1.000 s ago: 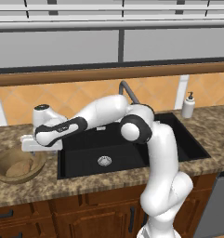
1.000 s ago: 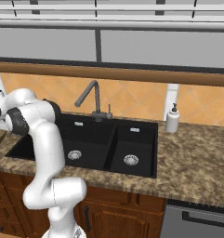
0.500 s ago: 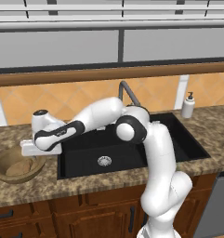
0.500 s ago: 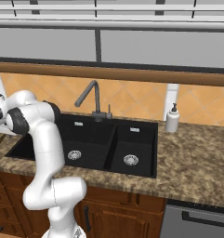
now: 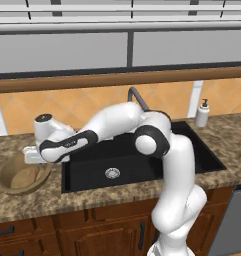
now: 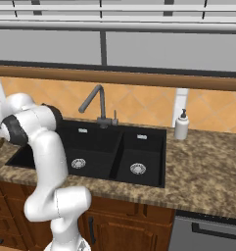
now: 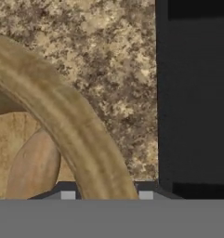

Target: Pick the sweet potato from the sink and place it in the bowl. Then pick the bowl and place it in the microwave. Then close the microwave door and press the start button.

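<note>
claw [image 7: 107,195] straddling bowl [image 7: 71,125] rim, grip uncertain, sweet potato [image 7: 32,167] inside bowl

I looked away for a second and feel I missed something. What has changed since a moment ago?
Very little. The arm shifted only slightly and its hand stays low over the bowl, its tips now either side of the thick rim, apparently closing on it. The sweet potato lies inside the bowl. The bowl shifted slightly too; the sink and soap bottle stayed put.
</note>
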### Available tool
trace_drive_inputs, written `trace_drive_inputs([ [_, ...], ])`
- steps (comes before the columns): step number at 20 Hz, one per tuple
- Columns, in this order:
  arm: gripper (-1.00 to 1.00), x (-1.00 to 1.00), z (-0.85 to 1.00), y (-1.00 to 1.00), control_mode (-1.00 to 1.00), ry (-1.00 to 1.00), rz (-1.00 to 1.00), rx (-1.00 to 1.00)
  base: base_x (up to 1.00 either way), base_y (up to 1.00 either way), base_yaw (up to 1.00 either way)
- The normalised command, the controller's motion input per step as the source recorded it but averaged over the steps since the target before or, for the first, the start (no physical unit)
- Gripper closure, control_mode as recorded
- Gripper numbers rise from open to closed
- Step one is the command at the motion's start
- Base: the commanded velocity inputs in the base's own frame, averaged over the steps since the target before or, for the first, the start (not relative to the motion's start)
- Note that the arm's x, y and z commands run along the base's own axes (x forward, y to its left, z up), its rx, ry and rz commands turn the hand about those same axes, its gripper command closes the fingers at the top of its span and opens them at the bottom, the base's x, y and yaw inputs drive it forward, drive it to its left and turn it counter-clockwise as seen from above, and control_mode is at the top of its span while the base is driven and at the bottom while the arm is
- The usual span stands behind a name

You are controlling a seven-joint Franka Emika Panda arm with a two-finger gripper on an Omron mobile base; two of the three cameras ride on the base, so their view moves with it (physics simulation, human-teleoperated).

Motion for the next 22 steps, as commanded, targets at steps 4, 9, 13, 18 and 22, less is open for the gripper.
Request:
trace_drive_inputs([
  [4,1.00,-0.28,0.83,-0.56,-1.00,-0.01,-0.04,0.08,0.00,0.00,0.00],
  [9,1.00,-0.32,0.80,-0.68,-1.00,0.00,-0.05,0.07,0.00,0.00,0.00],
  [13,1.00,-0.28,0.60,-0.72,-1.00,0.00,-0.07,0.01,0.00,0.00,0.00],
  [18,1.00,-0.22,0.44,-0.79,-1.00,0.04,-0.12,0.00,0.00,0.00,0.00],
  [22,1.00,-0.07,0.35,-0.85,-1.00,0.02,-0.21,0.00,0.00,0.00,0.00],
])
